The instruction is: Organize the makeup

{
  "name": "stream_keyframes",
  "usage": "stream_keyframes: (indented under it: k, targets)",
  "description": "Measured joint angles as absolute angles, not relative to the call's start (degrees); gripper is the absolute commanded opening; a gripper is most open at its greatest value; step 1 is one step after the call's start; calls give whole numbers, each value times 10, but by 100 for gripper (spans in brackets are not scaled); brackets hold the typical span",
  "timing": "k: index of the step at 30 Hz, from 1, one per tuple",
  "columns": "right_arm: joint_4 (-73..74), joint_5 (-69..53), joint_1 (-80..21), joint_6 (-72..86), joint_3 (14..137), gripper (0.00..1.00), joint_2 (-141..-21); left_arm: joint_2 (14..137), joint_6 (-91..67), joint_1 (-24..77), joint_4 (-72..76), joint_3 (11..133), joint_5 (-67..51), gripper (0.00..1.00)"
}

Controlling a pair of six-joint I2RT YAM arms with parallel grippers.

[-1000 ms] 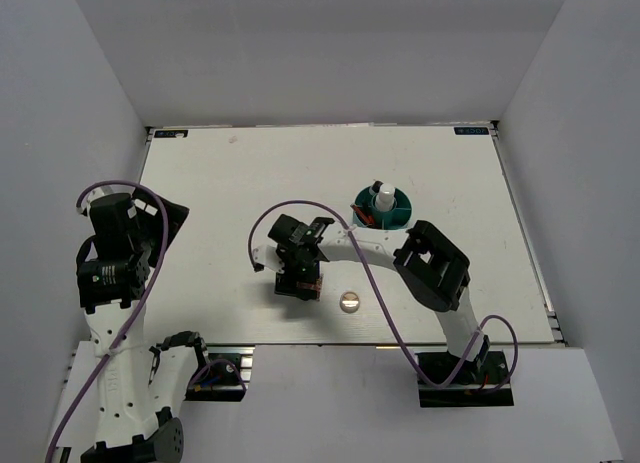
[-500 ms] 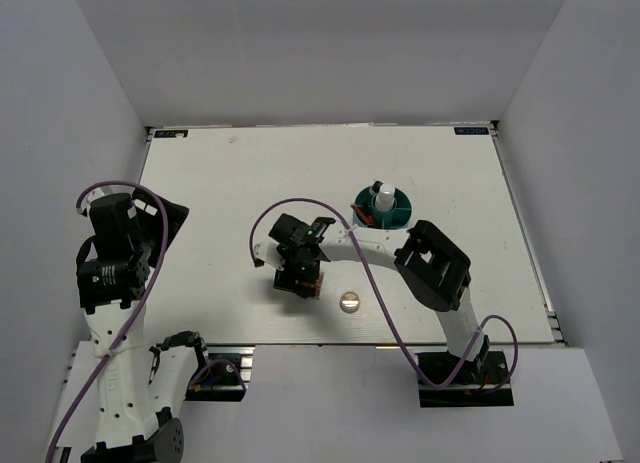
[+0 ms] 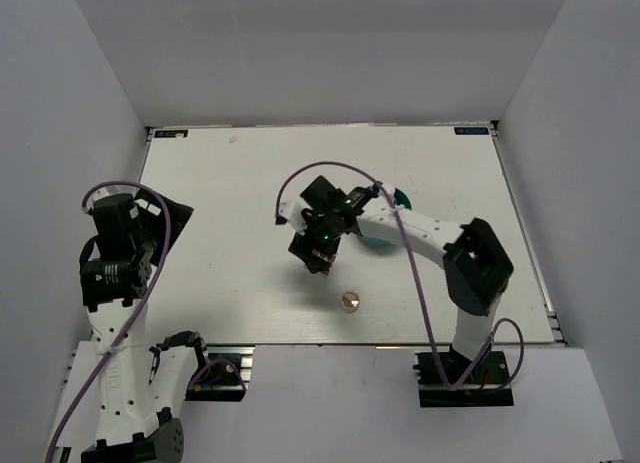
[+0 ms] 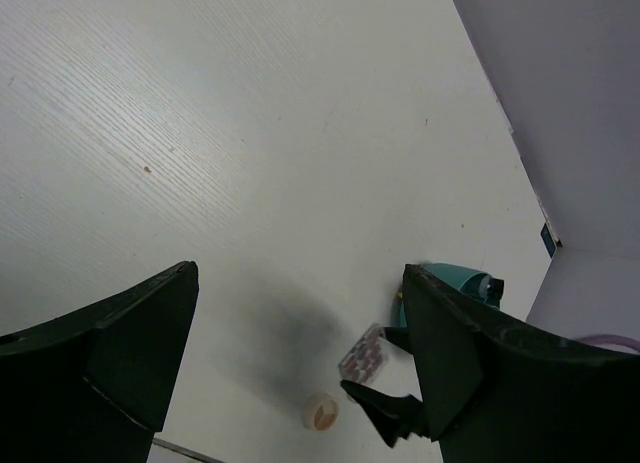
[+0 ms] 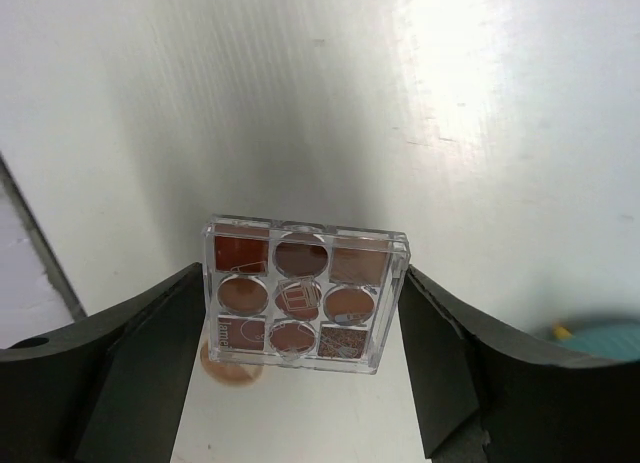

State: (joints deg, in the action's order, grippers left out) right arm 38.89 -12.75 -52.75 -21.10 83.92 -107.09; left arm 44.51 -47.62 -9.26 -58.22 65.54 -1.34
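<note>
Right claw (image 5: 305,283) is gripping the small square palette (image 5: 300,298) by two opposite edges, holding it up off the white table (image 3: 220,173). At the table's left side the left claw (image 4: 300,273) is hanging with its jaws spread wide, nothing between them. Nearer the front edge the round compact (image 3: 350,301) is lying alone, and the teal cup (image 3: 380,243) is sitting partly hidden under the right arm.

The square palette (image 5: 305,295), a clear case with nine reddish-brown pans, sits pinched by its sides in the right claw (image 5: 303,318), raised above the table (image 3: 230,183). The small round metallic compact (image 3: 350,301) lies flat on the table nearby, toward its near edge.
</note>
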Motion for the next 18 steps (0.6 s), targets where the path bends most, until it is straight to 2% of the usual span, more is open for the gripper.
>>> stream_keyframes:
  k: [6,11,18]
  targets:
    - [336,-167,-475,-199,791,0,-931,439,-477,-93,-576,637,-26,93]
    - [242,-178,-428,-159,661,0,-789,429,-477,-93,-567,622,-34,93]
    - [109,-114,-396,-92,467,0,-613,425,-481,-93,-553,611,-46,93]
